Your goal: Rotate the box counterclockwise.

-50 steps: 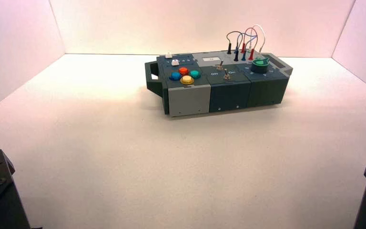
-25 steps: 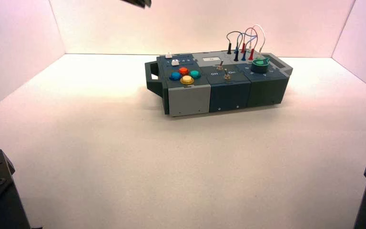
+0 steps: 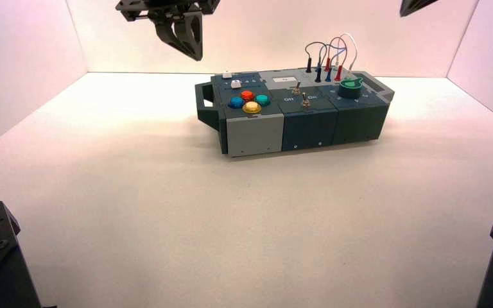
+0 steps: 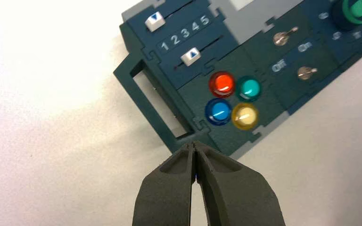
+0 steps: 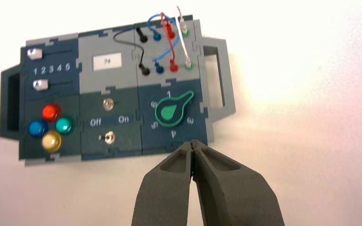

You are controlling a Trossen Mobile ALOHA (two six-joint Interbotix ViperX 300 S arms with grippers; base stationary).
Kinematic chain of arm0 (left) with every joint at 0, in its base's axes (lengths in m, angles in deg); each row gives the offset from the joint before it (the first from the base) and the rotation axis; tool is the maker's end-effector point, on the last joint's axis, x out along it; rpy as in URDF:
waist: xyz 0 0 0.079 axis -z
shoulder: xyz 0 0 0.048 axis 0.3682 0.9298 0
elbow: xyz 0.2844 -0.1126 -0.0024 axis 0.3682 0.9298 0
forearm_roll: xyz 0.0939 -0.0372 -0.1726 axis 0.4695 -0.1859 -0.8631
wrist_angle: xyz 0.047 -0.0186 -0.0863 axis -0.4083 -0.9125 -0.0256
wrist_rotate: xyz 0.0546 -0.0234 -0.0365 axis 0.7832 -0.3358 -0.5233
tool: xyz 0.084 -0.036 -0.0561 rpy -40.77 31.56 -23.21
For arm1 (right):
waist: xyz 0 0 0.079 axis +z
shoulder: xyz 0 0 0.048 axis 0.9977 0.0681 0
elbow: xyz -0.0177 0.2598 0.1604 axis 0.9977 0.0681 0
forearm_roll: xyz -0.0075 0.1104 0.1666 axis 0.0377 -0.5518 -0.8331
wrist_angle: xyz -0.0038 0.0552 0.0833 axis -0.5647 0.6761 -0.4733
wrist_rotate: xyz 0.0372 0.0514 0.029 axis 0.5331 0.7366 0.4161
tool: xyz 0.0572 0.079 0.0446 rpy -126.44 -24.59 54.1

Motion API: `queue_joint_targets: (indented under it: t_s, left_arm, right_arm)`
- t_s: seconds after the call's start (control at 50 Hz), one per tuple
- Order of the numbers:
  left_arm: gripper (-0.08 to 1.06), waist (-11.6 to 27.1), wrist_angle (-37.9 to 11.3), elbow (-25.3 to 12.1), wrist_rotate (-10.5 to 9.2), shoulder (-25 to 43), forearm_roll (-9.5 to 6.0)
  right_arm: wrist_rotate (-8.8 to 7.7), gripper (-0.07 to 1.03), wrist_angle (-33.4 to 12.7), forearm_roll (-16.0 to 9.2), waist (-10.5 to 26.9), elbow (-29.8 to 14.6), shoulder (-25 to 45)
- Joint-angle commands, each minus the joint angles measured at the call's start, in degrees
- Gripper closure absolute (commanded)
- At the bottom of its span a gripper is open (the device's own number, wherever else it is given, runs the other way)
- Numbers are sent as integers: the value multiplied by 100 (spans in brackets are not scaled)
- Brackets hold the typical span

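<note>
The box sits on the table in front of you, beyond the middle and a little to the right, its long side facing you at a slight slant. Nearest you on its top, toward the left end, are four buttons: one yellow, one blue, one green and one red. To their right you have two toggle switches, with "Off" and "On" lettered between them, and one green knob, its pointer between 1 and 3. Farther back you see two white sliders, both at the 1 end of the row 1 to 5, then one light grey panel with one label reading 24, and several looped wires on the right. Two handles close off the box, one at each end. Your left gripper hangs above the far left of the box, its two fingers together, holding nothing. Your right gripper is up over the right end, its two fingers also together and empty. Neither touches the box.
</note>
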Motion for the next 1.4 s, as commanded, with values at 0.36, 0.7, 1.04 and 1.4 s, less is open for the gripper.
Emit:
queue_joint_targets:
  t_s: [0.36,0.7,1.04,1.4]
  left_arm:
    - [100,-114,-237,-457,158,369,9]
    - [100,-114,-413,-844,167,1002,0]
    - [100,-114,-580,-1239,158,1608,-26]
    - [100,-114,-729,-1424,167,1819,-26]
  right_arm:
    - [0,99,580,53,-387,-747,1468]
    - [-35,99,606,105,-413,-1292,2391]
    - [-88,99,562,123,-413,-1775,2821]
    - [-123,99,527,123,-413,-2303,3507]
